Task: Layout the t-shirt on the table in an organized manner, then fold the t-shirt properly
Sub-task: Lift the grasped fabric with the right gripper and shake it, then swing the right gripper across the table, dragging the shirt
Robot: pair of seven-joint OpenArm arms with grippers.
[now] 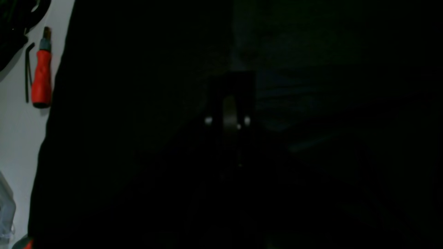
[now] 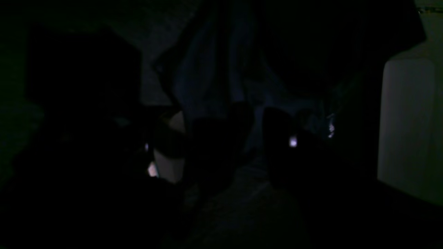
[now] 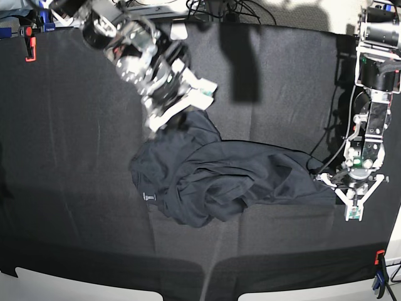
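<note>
Left gripper (image 3: 354, 212) shut, t-shirt (image 3: 219, 175) crumpled lengthwise across table (image 3: 75, 157)

The right arm (image 3: 135, 53), beyond the table's (image 3: 69, 157) left half, was built of glossy black and silver segments, blurred in the base view, ending in white finger pieces (image 3: 199, 93). The left arm (image 3: 374, 81), at the table's right edge, showed a black cylindrical joint on top, a silver bracketed link below, black cables looping alongside, and a white gripper (image 3: 353, 200) frame.
</note>
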